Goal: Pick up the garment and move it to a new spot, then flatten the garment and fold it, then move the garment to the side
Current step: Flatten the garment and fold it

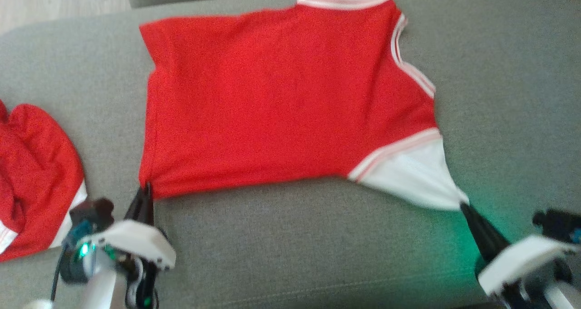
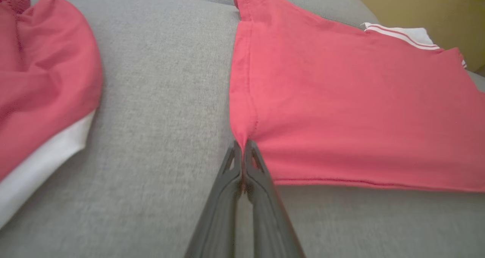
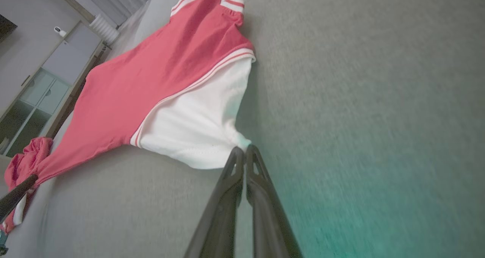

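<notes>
Left gripper (image 1: 147, 190) clamps shirt (image 1: 281, 100) hem corner. Right gripper (image 1: 463, 205) clamps white sleeve (image 1: 408, 173). Shirt spread on sofa (image 1: 295, 241).

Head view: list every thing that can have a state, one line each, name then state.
red garment: spread open on the grey couch, unfolded, near edge pulled taut
left claw: shut on the red garment's near hem corner
right claw: shut on the tip of the red garment's white sleeve
other red garment: crumpled in a heap at the left, apart from both claws
</notes>
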Robot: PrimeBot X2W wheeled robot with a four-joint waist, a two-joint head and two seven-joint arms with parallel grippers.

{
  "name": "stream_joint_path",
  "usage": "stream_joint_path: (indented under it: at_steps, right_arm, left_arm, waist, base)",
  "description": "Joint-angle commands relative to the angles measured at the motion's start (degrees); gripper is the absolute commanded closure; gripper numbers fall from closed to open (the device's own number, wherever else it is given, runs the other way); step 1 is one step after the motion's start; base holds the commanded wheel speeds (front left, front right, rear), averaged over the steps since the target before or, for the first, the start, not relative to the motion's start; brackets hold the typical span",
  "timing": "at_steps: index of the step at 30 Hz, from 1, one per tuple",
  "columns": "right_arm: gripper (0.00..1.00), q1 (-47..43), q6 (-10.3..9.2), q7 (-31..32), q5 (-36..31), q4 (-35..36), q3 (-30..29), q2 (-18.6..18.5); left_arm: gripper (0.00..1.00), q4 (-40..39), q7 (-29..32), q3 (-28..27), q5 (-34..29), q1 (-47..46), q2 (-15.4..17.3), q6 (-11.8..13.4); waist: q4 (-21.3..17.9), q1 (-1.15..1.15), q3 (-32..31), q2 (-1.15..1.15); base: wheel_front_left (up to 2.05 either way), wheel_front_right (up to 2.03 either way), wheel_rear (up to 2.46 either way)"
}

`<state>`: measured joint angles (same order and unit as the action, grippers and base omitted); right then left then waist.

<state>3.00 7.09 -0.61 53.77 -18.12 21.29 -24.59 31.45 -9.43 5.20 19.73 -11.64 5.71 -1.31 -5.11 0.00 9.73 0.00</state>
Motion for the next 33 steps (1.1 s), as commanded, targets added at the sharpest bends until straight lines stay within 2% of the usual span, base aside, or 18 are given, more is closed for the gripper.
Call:
stream_joint_path:
  at_steps: [1, 6, 11, 17, 23, 33]
  right_arm:
    - [1.0, -4.0, 0.4, 3.3, -1.4, 4.3, -2.5, -1.9]
    - [1.0, -15.6, 0.4, 16.1, -6.5, 16.2, -12.2, 0.5]
    - [1.0, -22.8, 0.4, 26.9, -12.2, 29.0, -21.4, 7.4]
    - [1.0, -23.5, 0.4, 35.2, -15.7, 35.8, -25.4, 13.3]
    - [1.0, -17.0, 0.4, 39.8, -17.0, 37.8, -27.3, 15.3]
    - [1.0, 0.8, 0.4, 41.8, -15.8, 30.2, -27.2, 12.4]
  left_arm:
    - [1.0, -5.4, 2.0, -1.8, 0.3, 2.1, 2.2, 1.2]
    - [1.0, -20.0, 11.5, -2.2, 1.2, 13.0, 3.0, 4.7]
    - [1.0, -33.6, 19.9, -2.5, 1.3, 20.8, 4.4, 7.8]
    - [1.0, -39.7, 26.3, -2.1, 1.5, 22.6, 5.7, 8.9]
    - [1.0, -41.7, 32.9, -1.6, 2.2, 19.6, 7.4, 9.1]
    - [1.0, -37.3, 41.8, -0.1, 5.7, 5.3, 9.4, 6.0]
  waist:
    - [0.0, 0.0, -1.9, 0.0]
    - [-0.3, 0.0, -3.9, 0.0]
    - [-0.4, 0.0, -4.7, 0.0]
    - [-0.2, 0.0, -4.3, 0.0]
    - [-0.5, 0.0, -2.0, 0.0]
    - [0.8, 0.0, 6.3, 0.0]
  base:
    - [0.0, 0.0, 0.0]
    - [0.0, 0.0, 0.0]
    - [0.0, 0.0, 0.0]
    - [0.0, 0.0, 0.0]
    - [0.0, 0.0, 0.0]
    - [0.0, 0.0, 0.0]
